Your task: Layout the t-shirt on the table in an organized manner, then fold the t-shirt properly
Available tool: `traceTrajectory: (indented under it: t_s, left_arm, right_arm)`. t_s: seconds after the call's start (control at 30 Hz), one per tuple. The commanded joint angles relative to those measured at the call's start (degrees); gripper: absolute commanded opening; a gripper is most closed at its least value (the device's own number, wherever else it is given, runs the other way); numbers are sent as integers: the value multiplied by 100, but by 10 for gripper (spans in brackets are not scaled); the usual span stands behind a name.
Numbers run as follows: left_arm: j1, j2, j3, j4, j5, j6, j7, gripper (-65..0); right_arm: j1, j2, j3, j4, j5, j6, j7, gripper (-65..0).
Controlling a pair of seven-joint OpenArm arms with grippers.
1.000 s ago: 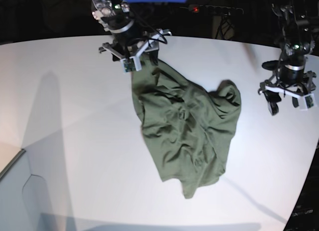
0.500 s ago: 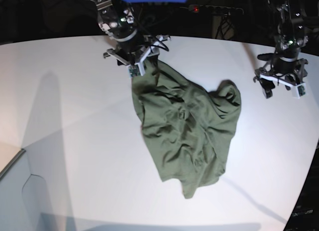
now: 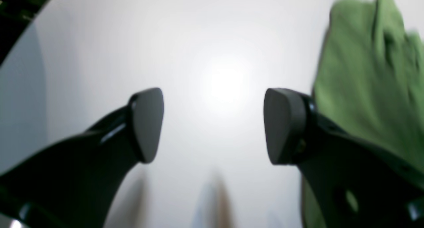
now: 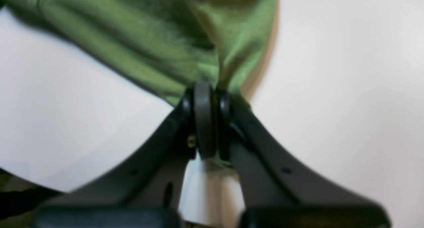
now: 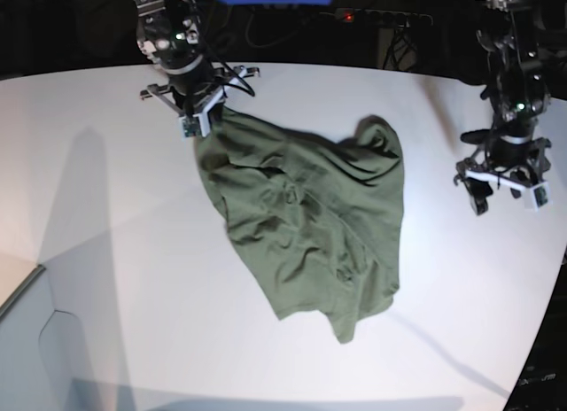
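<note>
The olive-green t-shirt (image 5: 306, 221) lies crumpled across the middle of the white table (image 5: 115, 278), stretched toward the far left. My right gripper (image 5: 200, 119) is shut on the shirt's upper-left corner; in the right wrist view its pads (image 4: 205, 118) pinch a bunched fold of the t-shirt (image 4: 159, 39). My left gripper (image 5: 505, 191) hangs open over bare table to the right of the shirt, touching nothing. The left wrist view shows its two fingers (image 3: 147, 122) wide apart, with the t-shirt (image 3: 367, 85) off to the right.
The table's curved far edge (image 5: 354, 70) borders a dark background with cables and a power strip (image 5: 381, 17). A grey surface (image 5: 27, 358) sits at the lower left corner. Arm shadows fall on the left of the table.
My right gripper shut on the shirt's corner and dragged it left, pulling the whole shirt leftward. My left gripper stayed open and moved slightly down and right.
</note>
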Motion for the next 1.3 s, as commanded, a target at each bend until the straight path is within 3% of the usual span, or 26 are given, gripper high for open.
traceTrajectory:
  t_s: [0.0, 0.2, 0.27, 0.53, 0.97, 1.27]
  left_arm:
    - [-230, -30, 139, 19, -32, -43, -120, -196]
    - [-1092, -12, 966, -711, -32, -34, -120, -196]
    - [-1382, 172, 1150, -1018, -23, -34, -128, -196]
    - [-2234, 726, 1177, -2082, 12, -34, -128, -196]
    - [-3430, 779, 1177, -3805, 12, -34, -137, -196]
    - [-3579, 928, 1185, -4693, 21, -34, -630, -199]
  right_arm:
    - [26, -4, 74, 106, 6, -14, 94, -650]
    - [26, -4, 346, 71, 6, -14, 94, -650]
    - [26, -4, 346, 71, -3, -14, 94, -650]
    - [18, -4, 338, 62, -3, -14, 86, -650]
    - [18, 4, 338, 53, -12, -14, 86, -650]
    - [18, 4, 338, 53, -12, -5, 86, -650]
